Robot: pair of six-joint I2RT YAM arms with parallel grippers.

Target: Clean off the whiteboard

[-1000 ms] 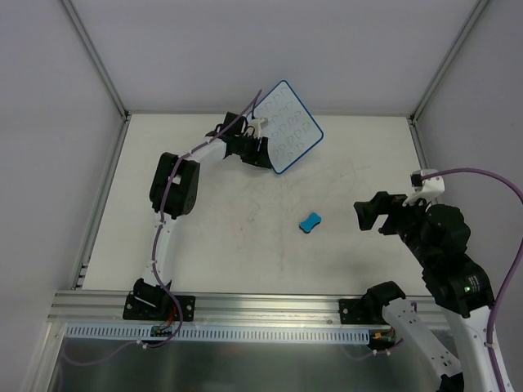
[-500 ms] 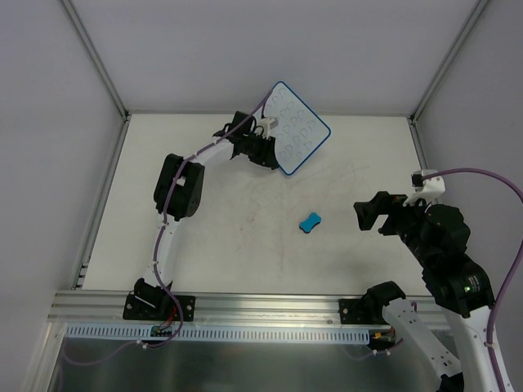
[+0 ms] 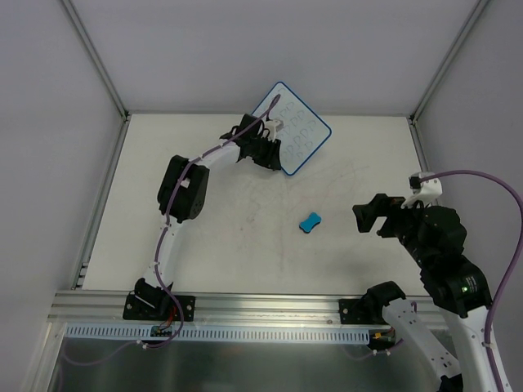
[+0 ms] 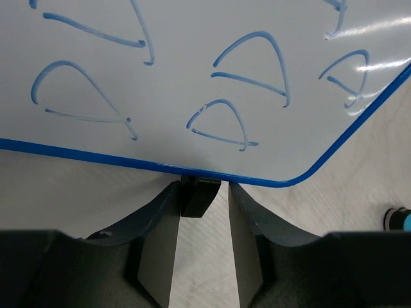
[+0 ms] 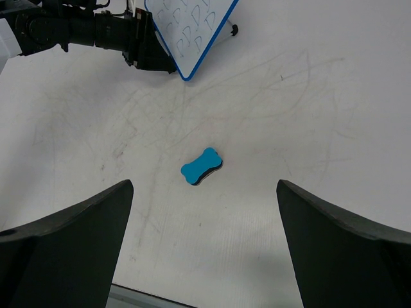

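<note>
The whiteboard [image 3: 297, 137] is white with a thin blue rim and rows of blue scribbles. It is tilted up off the table at the far middle. My left gripper [image 3: 273, 152] grips its near edge at a black foot [image 4: 199, 196], with the jaws narrow around it. The board fills the top of the left wrist view [image 4: 192, 70] and shows in the right wrist view [image 5: 192, 29]. My right gripper [image 3: 369, 216] is wide open and empty, hovering right of the blue bone-shaped eraser [image 3: 310, 221]. The eraser lies flat on the table ahead of the jaws [image 5: 201, 167].
The table surface [image 3: 204, 229] is scuffed and grey-white. Metal frame posts stand at the back corners, and an aluminium rail [image 3: 245, 306] runs along the near edge. The board's second black foot [image 5: 235, 29] hangs free.
My left gripper has swung the whiteboard to the right and turned it, carrying it along. The right arm and the eraser have hardly moved.
</note>
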